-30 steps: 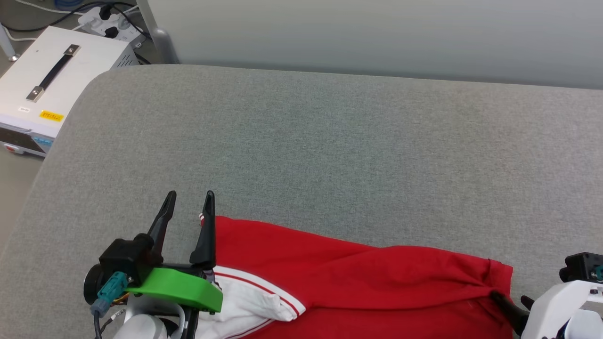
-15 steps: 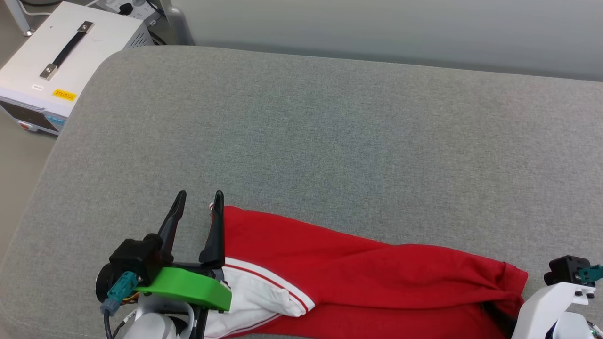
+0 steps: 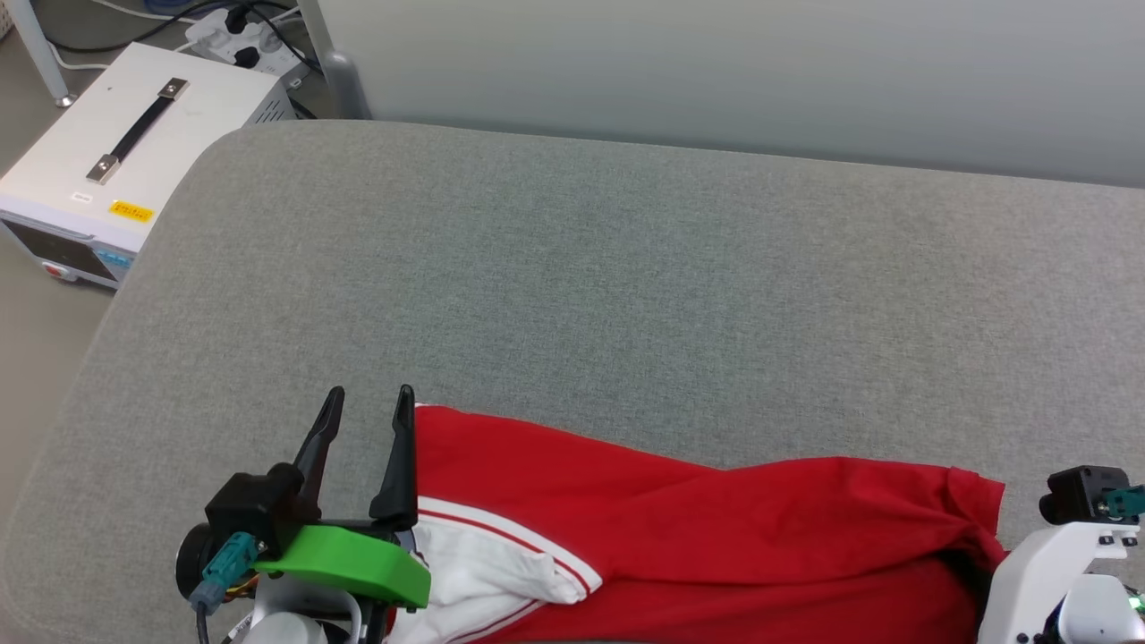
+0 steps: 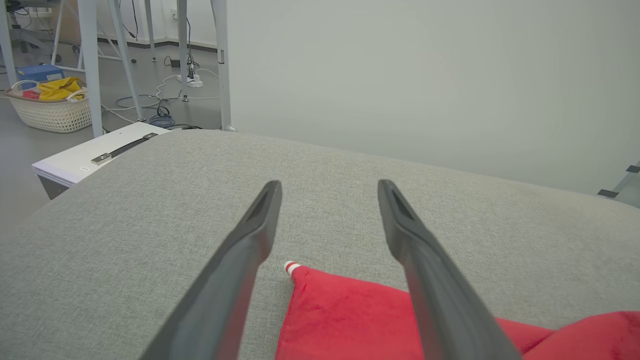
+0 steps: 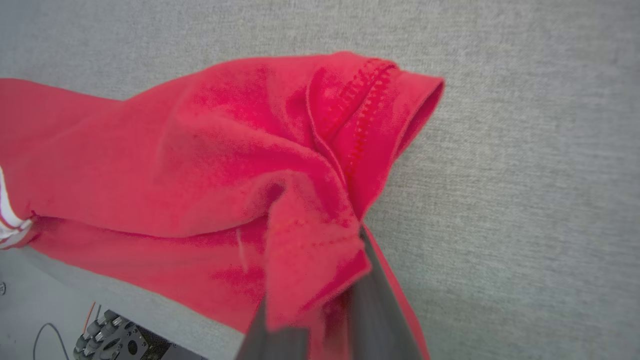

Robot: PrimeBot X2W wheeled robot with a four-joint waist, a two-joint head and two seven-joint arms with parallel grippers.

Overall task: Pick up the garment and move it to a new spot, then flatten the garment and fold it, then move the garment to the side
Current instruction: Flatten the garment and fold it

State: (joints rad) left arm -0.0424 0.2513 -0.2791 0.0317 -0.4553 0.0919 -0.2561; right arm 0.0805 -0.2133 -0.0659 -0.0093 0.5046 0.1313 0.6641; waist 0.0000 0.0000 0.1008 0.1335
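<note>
Red cloth is bunching between the two dark fingers of the right gripper (image 5: 325, 305), which are pinching shut on a fold of the shirt (image 3: 680, 528) close to its stitched hem (image 5: 365, 100). That grip is drawing the fabric into a peak at that end and lifting it slightly off the grey cushion (image 3: 626, 295). The shirt is lying stretched sideways along the cushion's near edge, with a white sleeve (image 3: 483, 572) crumpling up at the robot's left and the hem end sitting at its right. Part of it appears to be hanging over that edge in the right wrist view. The left gripper (image 3: 371, 392) is hovering with its fingers spread wide and gripping nothing. Its jaws are high above the cushion, to the left of the shirt's pointed far corner, where a small striped tip (image 4: 290, 267) is peeking out onto the cushion. That placement is probably keeping it out of the way, while the right arm alone is pulling the shirt. Holding only one end should let the long cloth drag instead of rising evenly. Most of the cushion beyond the shirt is lying bare, offering plenty of room for a new spot, while a white box (image 3: 116, 188) is sitting off its far left corner, well apart.
</note>
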